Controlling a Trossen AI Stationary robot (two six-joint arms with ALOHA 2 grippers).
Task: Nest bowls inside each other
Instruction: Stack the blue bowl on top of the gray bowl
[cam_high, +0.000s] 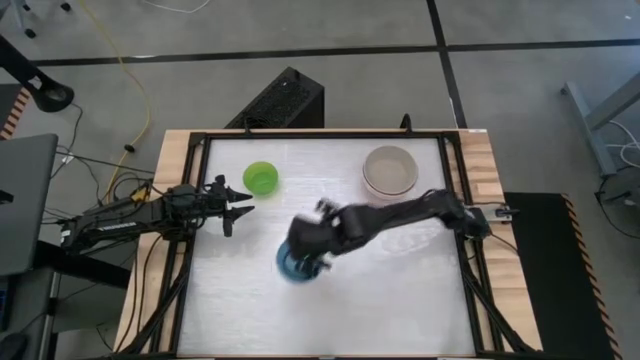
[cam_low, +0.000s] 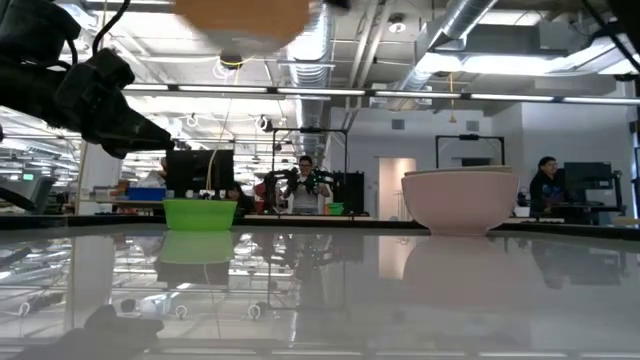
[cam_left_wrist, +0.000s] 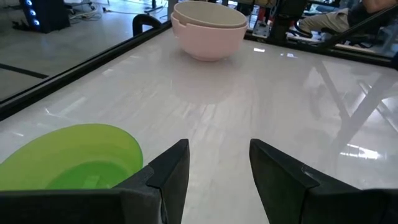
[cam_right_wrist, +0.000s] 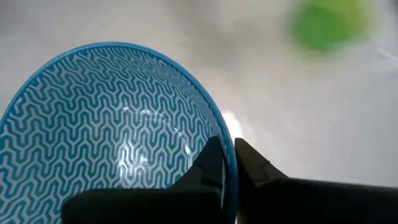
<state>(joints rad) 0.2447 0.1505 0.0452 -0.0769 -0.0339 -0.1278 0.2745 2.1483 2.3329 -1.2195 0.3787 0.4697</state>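
Four bowls are showing on or above the white table (cam_high: 400, 300). The blue bowl (cam_right_wrist: 106, 130), patterned with a white zigzag inside, is held in the air above the table's middle in the high view, and the right gripper (cam_right_wrist: 227, 163) is clamping its rim, one finger inside the wall and one outside. The right arm (cam_high: 400, 213) is reaching in from the table's right edge and is covering part of that bowl from above. The green bowl (cam_high: 261, 178) is standing upright toward the far left of the table, well apart from the blue one. Two larger bowls are sitting nested at the far right, a grey-beige bowl (cam_left_wrist: 208, 14) inside a pink bowl (cam_left_wrist: 208, 40), their rims nearly level. The left gripper (cam_left_wrist: 217, 171) is hanging just beside the green bowl with its fingers apart and nothing between them. Beyond the table, in the low view, two people (cam_low: 305, 185) are appearing in the room, one standing behind the green bowl and one at the far right.
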